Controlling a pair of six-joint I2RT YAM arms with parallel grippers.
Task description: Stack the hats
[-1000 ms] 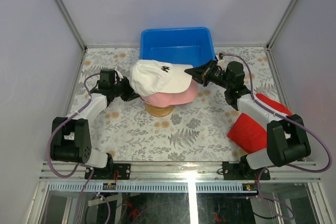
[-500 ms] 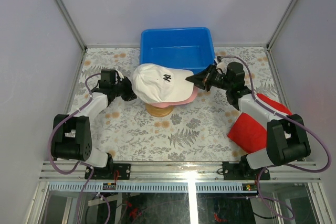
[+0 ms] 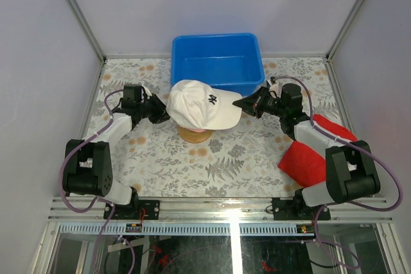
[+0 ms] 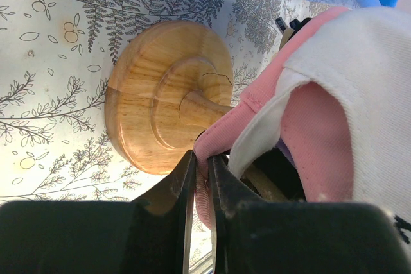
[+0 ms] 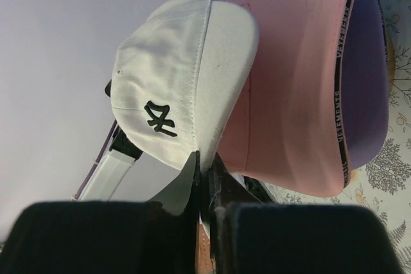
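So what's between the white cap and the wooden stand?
Under the white cap sits the pink cap, then a lavender cap, over the stand; right wrist view shows the layers.

The white cap (image 5: 173, 75) is matt woven cloth with a stitched black logo. The pink cap (image 5: 289, 94) is soft, matt cloth too. The wooden stand (image 4: 154, 88) shows smooth, lightly sheened grain. The blue bin (image 3: 216, 68) is glossy plastic. My left fingers (image 4: 168, 192) look matt black.
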